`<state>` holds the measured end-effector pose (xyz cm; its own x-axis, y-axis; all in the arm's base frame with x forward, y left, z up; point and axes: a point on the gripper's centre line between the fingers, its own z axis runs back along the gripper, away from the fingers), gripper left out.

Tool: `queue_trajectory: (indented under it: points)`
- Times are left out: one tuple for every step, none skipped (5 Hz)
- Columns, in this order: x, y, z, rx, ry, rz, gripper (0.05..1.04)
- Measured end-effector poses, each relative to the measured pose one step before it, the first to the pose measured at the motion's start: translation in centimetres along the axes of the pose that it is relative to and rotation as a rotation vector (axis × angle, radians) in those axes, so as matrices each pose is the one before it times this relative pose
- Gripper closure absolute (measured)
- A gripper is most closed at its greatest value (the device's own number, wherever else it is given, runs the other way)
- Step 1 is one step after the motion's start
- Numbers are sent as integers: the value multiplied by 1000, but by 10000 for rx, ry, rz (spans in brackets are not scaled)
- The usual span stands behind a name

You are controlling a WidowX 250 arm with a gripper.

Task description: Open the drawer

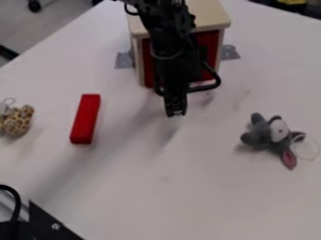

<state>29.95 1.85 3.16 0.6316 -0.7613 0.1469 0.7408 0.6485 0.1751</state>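
The black pincer (175, 111) hangs just above or on the white table (213, 197), near the middle of the view; whether it is spread or pressed together, or pinching anything, I cannot tell. Behind it, toward the top edge, stands a pale cabinet (210, 16) with the red drawer (148, 65) in its front. The arm hides the middle of that front, so how far the drawer stands open is hard to make out. A black curved bar (217, 80) shows just right of the pincer; whether it belongs to the arm is unclear. Grey patches (124, 60) lie on both sides of the cabinet, behind the pincer.

Left of the pincer lies a red block (85, 118); beyond it, a spotted plush toy (17, 123) is cut off by the edge. Right of the pincer and nearer the camera lies a grey plush toy (270, 135) with a pink ear and a pale loop (317, 146). Well in front of the pincer and to its left, a black bracket (47, 222) and a cable (17, 201) are cut off at the corner.
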Motion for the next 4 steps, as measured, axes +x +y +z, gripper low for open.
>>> queue_trajectory:
  points:
    - [-86, -25, 746, 85, -202, 274, 655]
    - [-333, -904, 107, -418, 100, 225, 887]
    - [278, -162, 683, 27, -224, 122, 1020]
    - [-872, -1301, 14, -222, 84, 36, 1016]
